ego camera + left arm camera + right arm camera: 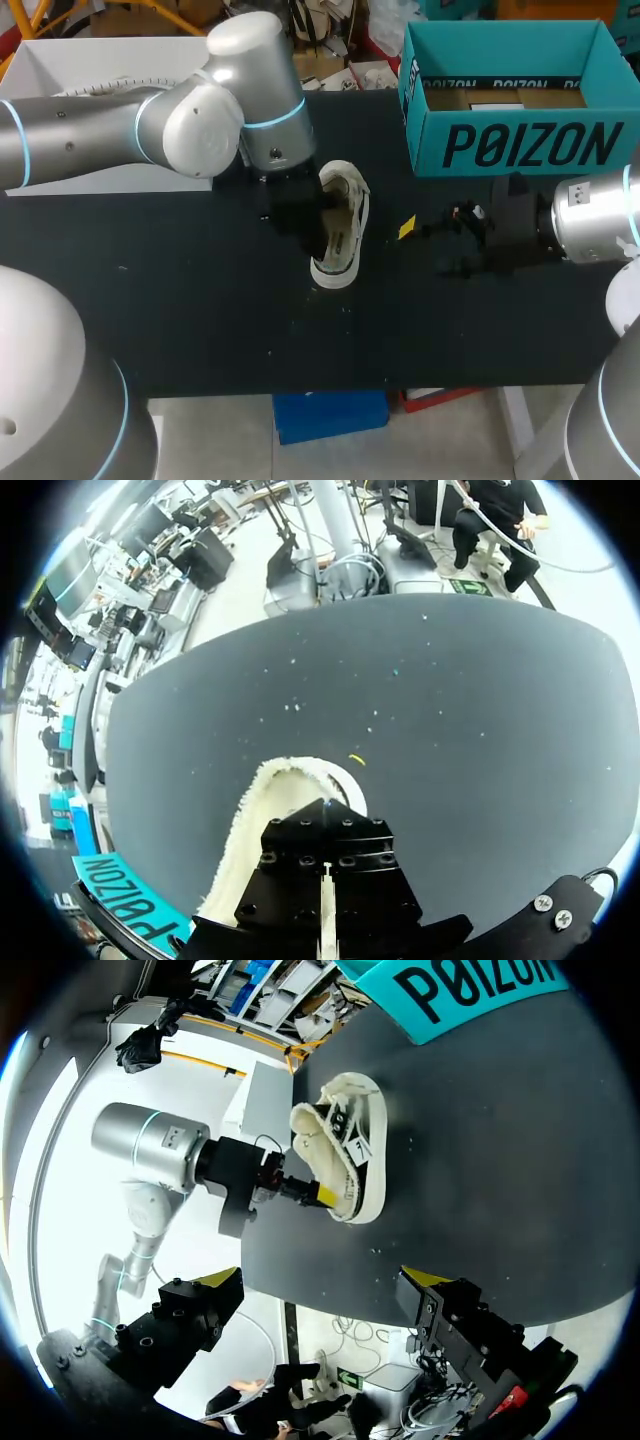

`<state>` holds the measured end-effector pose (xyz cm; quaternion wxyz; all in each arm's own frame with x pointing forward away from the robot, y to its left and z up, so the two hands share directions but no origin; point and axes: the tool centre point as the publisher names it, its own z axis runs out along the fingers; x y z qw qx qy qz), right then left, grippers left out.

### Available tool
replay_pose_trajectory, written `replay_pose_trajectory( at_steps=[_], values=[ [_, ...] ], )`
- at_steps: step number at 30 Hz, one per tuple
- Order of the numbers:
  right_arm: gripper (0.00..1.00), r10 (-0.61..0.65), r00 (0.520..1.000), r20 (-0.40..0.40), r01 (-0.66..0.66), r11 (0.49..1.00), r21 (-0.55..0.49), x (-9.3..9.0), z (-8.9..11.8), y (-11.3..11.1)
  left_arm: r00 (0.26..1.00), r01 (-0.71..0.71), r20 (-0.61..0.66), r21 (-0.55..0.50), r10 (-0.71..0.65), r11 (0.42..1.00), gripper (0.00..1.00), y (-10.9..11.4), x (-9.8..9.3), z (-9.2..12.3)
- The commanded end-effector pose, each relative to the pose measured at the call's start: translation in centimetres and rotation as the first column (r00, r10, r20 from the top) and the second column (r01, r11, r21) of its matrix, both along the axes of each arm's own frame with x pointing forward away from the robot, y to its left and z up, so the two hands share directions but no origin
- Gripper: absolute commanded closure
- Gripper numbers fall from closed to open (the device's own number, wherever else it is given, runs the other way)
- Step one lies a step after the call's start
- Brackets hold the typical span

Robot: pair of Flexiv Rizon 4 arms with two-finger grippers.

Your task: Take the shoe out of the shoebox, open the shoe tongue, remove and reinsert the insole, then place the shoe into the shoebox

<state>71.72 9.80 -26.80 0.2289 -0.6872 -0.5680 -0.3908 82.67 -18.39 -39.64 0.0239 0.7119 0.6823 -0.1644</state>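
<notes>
The shoe (340,225) lies on the desk (200,300), out of the shoebox (520,145), the left end effector (318,1192) at its opening, grip unclear, the right end effector (325,1280) wide open and empty; insole work and reboxing apparently remain.

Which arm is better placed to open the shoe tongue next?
Left. The left end effector is at the shoe's opening; the right end effector sits open, apart from the shoe, nearer the box.

A robotics lab: 2 grey robot arms (100,130) over a black worktable (200,300), teal shoebox (520,140) on it.
</notes>
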Motion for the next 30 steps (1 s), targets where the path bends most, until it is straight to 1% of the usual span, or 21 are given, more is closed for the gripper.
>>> replay_pose_trajectory(
  at_steps=[1,8,14,21,25,30],
  values=[
    [0.00,0.000,1.000,-0.001,0.000,1.000,-0.002,0.0,0.0,0.0,1.000,0.003,0.003,0.011,-0.004,1.000,1.00,-0.7,0.2,-0.8],
    [0.00,0.000,1.000,-0.001,0.000,1.000,-0.002,0.0,0.0,0.0,1.000,0.017,-0.002,0.040,-0.016,0.999,1.00,-1.0,0.4,-1.8],
    [0.00,0.000,1.000,-0.001,0.000,1.000,-0.002,0.0,0.0,0.0,1.000,0.022,-0.007,0.044,-0.022,0.999,1.00,-1.3,0.2,-3.0],
    [0.00,0.000,1.000,-0.001,0.000,1.000,-0.002,0.0,0.0,0.0,1.000,0.025,-0.009,0.044,-0.024,0.999,1.00,-1.5,0.1,-3.4],
    [0.00,0.000,1.000,-0.001,0.000,1.000,-0.002,0.0,0.0,0.0,1.000,0.027,-0.016,0.034,-0.027,0.999,1.00,-1.5,0.0,-2.9],
    [0.00,0.000,1.000,-0.001,0.000,1.000,-0.002,0.0,0.0,0.0,0.999,0.033,-0.034,-0.015,-0.033,0.999,1.00,-1.3,-0.8,-0.6]
  ],
)
